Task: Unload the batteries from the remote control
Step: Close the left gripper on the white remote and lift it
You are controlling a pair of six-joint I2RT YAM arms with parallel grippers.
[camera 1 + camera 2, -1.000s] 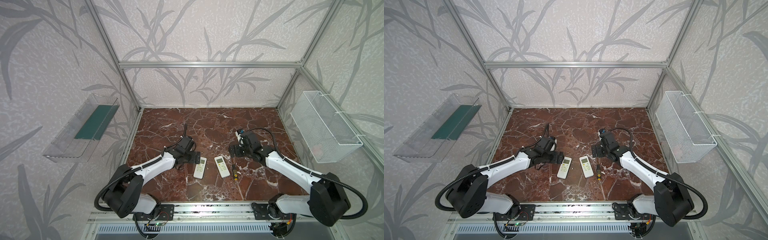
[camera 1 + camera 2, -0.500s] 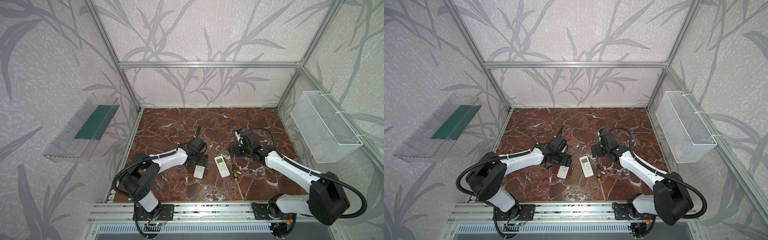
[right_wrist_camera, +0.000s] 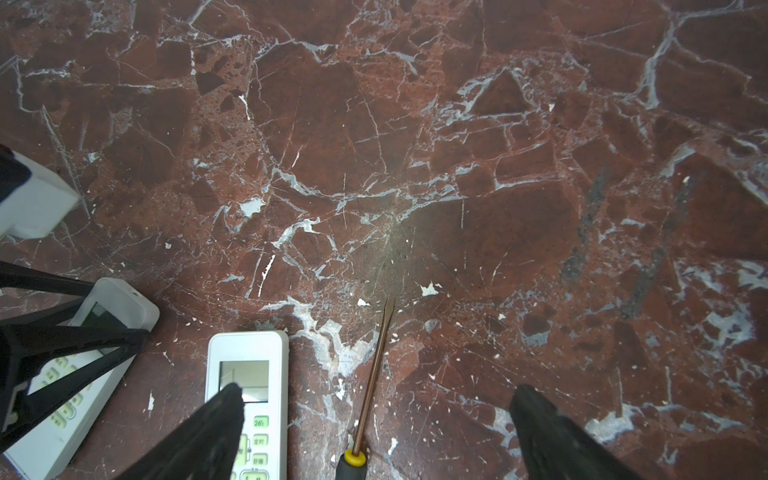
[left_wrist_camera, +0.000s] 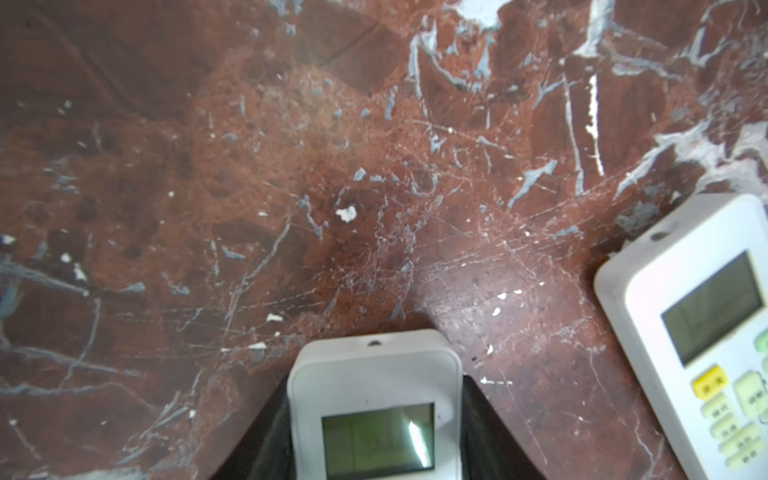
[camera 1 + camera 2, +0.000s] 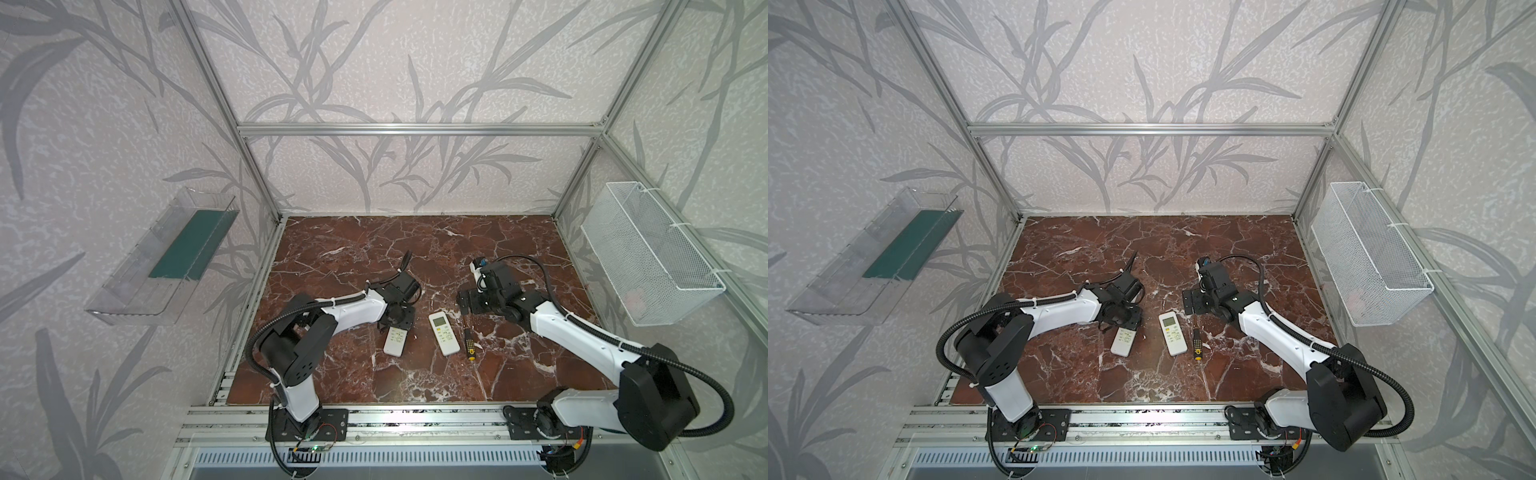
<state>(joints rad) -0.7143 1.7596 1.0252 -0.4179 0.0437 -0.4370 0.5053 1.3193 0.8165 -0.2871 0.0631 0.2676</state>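
Two white remote controls lie face up on the marble. My left gripper (image 5: 394, 328) (image 4: 376, 380) is shut on the screen end of the left remote control (image 5: 395, 341) (image 4: 374, 374). One black finger presses on each side of it. The other remote control (image 5: 444, 338) (image 3: 249, 370) lies free beside it. My right gripper (image 5: 467, 303) (image 3: 378, 390) stands open over a screwdriver (image 5: 468, 343) (image 3: 374, 365), gripping nothing. The batteries are hidden.
A clear shelf (image 5: 166, 257) hangs on the left wall and a white wire basket (image 5: 648, 257) on the right wall. The screwdriver lies just right of the second remote. An aluminium rail (image 5: 415, 415) runs along the front edge.
My left gripper has moved right over the left remote's screen end and its jaws have shut on it. The right arm has not moved.
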